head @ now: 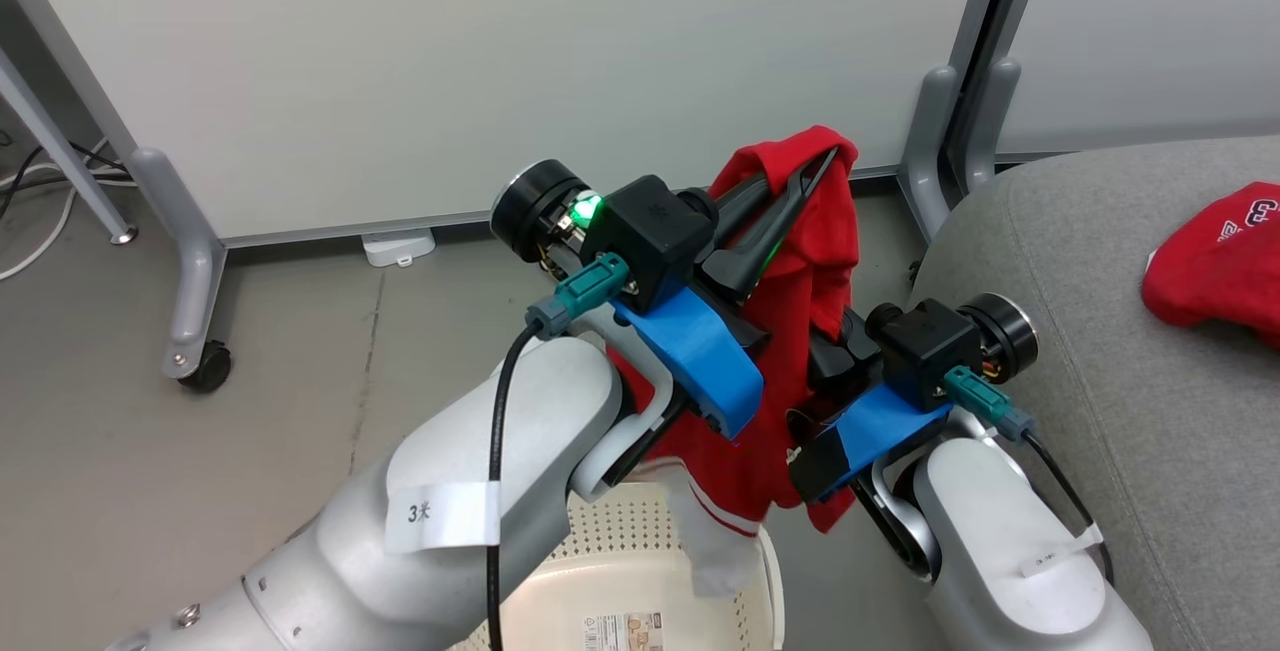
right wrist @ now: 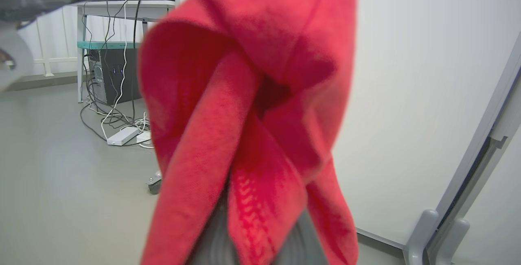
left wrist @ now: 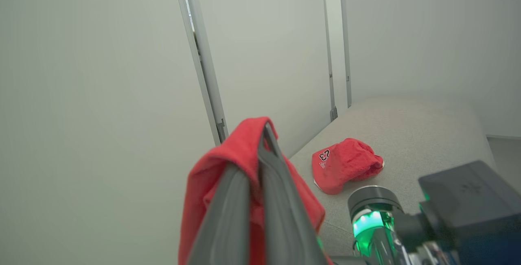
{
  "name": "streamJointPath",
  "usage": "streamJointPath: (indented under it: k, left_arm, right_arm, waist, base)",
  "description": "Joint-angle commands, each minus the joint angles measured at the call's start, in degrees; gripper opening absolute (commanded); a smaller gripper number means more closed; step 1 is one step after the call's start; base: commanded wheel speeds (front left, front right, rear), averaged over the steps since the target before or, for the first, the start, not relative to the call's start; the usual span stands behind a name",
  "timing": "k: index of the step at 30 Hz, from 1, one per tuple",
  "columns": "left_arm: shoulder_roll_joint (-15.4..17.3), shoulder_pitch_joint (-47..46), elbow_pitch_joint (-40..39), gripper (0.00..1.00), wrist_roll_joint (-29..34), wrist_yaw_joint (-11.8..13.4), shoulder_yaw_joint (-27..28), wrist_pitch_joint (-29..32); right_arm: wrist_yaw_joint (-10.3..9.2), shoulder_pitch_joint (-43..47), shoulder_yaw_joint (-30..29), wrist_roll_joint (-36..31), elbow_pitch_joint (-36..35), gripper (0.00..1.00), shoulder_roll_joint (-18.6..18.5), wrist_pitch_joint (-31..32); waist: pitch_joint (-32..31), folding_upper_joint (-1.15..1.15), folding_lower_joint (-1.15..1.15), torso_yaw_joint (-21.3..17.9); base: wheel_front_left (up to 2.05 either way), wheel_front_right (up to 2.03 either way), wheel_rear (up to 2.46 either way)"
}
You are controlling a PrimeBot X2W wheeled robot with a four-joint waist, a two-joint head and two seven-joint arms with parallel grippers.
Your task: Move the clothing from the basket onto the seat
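A red piece of clothing [head: 805,261] hangs in the air above the cream basket [head: 640,571], its white-trimmed lower edge dangling at the basket's rim. My left gripper [head: 820,166] is shut on its top fold, fingers pointing up and right; the left wrist view shows the same fingers [left wrist: 281,200] pinching red cloth. Lower down, my right gripper [head: 822,356] is buried in the hanging fabric. In the right wrist view the clothing [right wrist: 252,94] drapes over its grey fingers [right wrist: 213,244], which are closed on a fold. Another red garment [head: 1220,261] [left wrist: 346,167] lies on the grey seat [head: 1100,361] [left wrist: 411,134] at right.
White partition panels [head: 500,61] stand behind, on grey feet with a caster [head: 205,366]. Between the basket and the seat's rounded edge runs a strip of grey floor. In the right wrist view, a desk with a computer tower [right wrist: 110,73] and loose cables stands far off.
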Motion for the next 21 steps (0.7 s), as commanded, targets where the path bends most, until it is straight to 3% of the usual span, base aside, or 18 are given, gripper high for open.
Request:
streamJointPath:
  k: [1,12,13,14,21]
  left_arm:
    - [0.0,-1.0,0.1,0.00,-0.1,0.0,0.1,-0.4]
    - [0.1,-1.1,0.6,0.00,-0.4,0.2,0.1,-1.0]
    - [0.2,-1.1,0.7,0.71,-0.3,0.3,0.1,-0.9]
    - [0.2,-1.1,0.8,1.00,-0.3,0.3,0.0,-0.8]
    - [0.8,-0.3,1.2,1.00,-0.1,0.6,-0.5,-1.1]
  right_arm:
    - [0.01,-0.9,0.0,0.3,0.1,0.00,0.1,-0.1]
    - [0.01,-0.5,-0.9,0.3,-0.4,0.00,0.1,-0.1]
    - [0.01,-0.4,-1.0,0.4,-0.5,0.00,0.1,-0.1]
    - [0.01,-0.3,-1.2,0.4,-0.6,0.00,0.1,-0.1]
    - [0.01,-0.2,-4.3,-0.1,-1.1,0.00,0.1,-0.1]
  waist:
    - [0.1,0.00,0.00,-0.1]
    - [0.7,0.00,0.00,-0.4]
    - [0.7,0.00,0.00,-0.4]
    - [0.8,0.00,0.00,-0.4]
    - [1.4,0.00,0.00,-0.5]
  base:
    - [0.00,0.00,0.00]
    - [0.00,0.00,0.00]
    - [0.00,0.00,0.00]
    - [0.00,0.00,0.00]
    - [0.00,0.00,0.00]
